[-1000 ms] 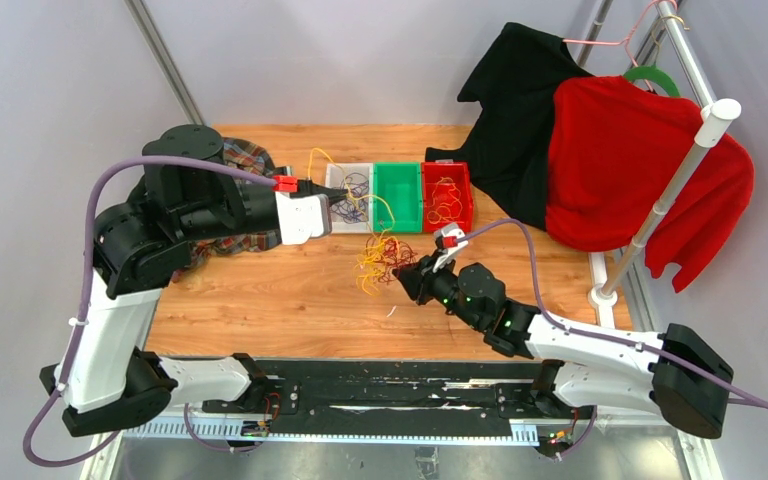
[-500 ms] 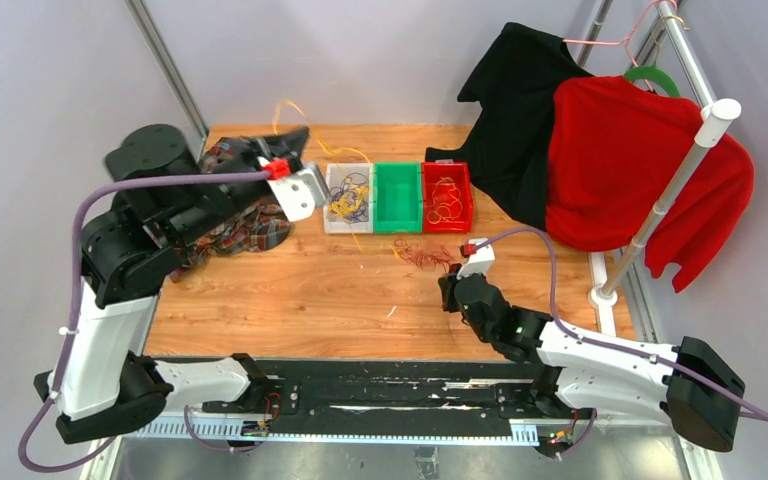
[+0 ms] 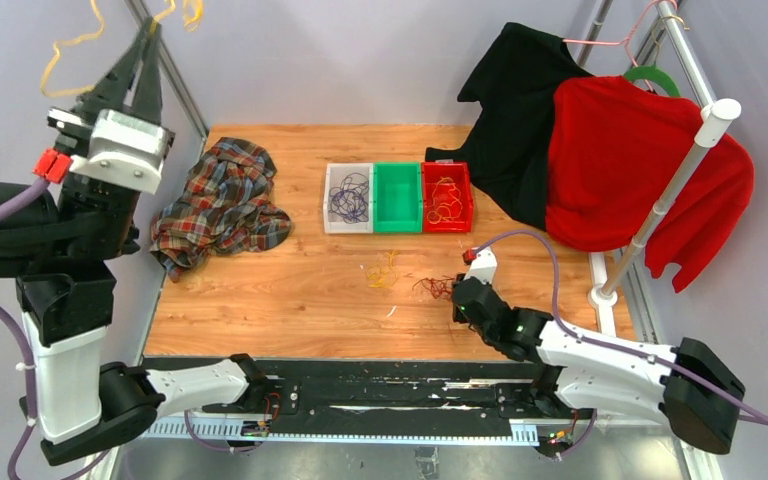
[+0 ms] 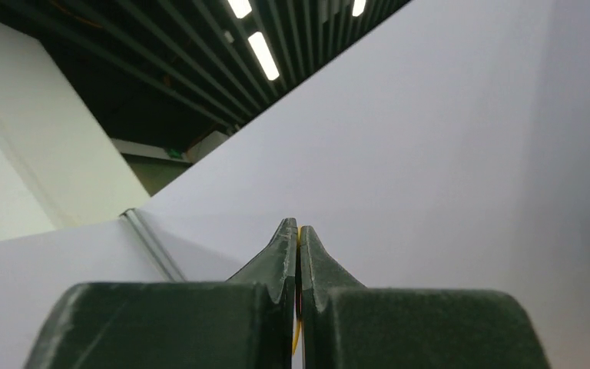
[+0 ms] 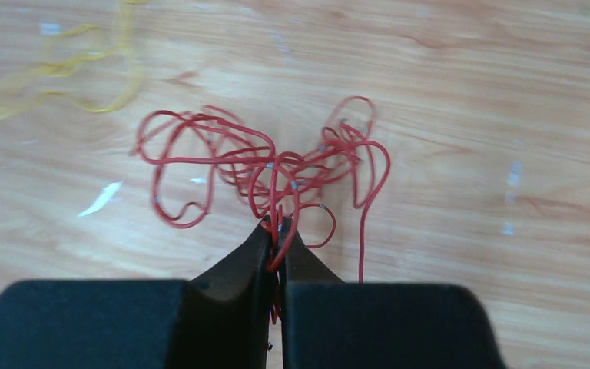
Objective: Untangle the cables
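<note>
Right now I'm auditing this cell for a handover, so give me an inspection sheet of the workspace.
surface: wooden tabletop, no spills seen.
job's things: thin red wire tangle and loose yellow wire curl on tabletop; purple wires in white plastic tray, yellow wires in red plastic tray.
clutter: crumpled plaid cloth, far left.
end effectors: left end effector raised, shut on yellow wire strand; right end effector shut on red tangle.
cables: purple-grey arm hose loops above tabletop.
surroundings: black garment, red garment on white rack.
</note>
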`<state>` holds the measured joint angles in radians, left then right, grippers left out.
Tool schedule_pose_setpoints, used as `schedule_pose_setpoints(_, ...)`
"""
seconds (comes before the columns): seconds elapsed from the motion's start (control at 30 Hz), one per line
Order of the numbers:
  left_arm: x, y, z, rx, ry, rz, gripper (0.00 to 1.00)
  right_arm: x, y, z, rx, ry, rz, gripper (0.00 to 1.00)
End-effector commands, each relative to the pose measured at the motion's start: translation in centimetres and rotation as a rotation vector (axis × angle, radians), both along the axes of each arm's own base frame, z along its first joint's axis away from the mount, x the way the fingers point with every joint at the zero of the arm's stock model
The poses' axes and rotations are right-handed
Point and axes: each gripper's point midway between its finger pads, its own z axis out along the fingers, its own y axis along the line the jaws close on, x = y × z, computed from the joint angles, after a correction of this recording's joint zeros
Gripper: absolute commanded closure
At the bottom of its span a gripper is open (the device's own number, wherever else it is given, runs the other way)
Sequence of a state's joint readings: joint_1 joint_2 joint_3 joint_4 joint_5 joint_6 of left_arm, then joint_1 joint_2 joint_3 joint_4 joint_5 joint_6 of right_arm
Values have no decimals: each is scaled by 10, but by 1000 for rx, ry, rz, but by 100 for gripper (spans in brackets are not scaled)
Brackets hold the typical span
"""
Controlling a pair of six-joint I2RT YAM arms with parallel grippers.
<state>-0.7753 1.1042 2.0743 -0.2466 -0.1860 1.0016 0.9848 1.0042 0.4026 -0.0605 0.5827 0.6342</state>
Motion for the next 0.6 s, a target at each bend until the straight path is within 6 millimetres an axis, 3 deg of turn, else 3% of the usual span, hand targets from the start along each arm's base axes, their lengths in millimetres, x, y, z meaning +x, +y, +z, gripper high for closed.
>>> schedule_pose_setpoints(0.0, 6, -52, -54, 140, 157, -214, 99, -11, 55, 47, 194, -91, 322, 92)
schedule_pose_setpoints(0.13, 1, -85, -108, 279, 309, -370, 100, -26, 73, 97, 255, -161, 496, 53)
schedule_pose_setpoints(0.2, 0, -96, -130, 330, 374, -421, 100, -29, 75, 123, 252, -197, 544, 41)
schedule_pose_setpoints(0.4, -7, -123, -199, 471, 544, -555, 100, -35, 85, 192, 296, -306, 643, 34)
schedule_pose_setpoints(0.57, -13, -138, -228, 503, 621, -643, 100, -35, 88, 237, 337, -383, 667, 33)
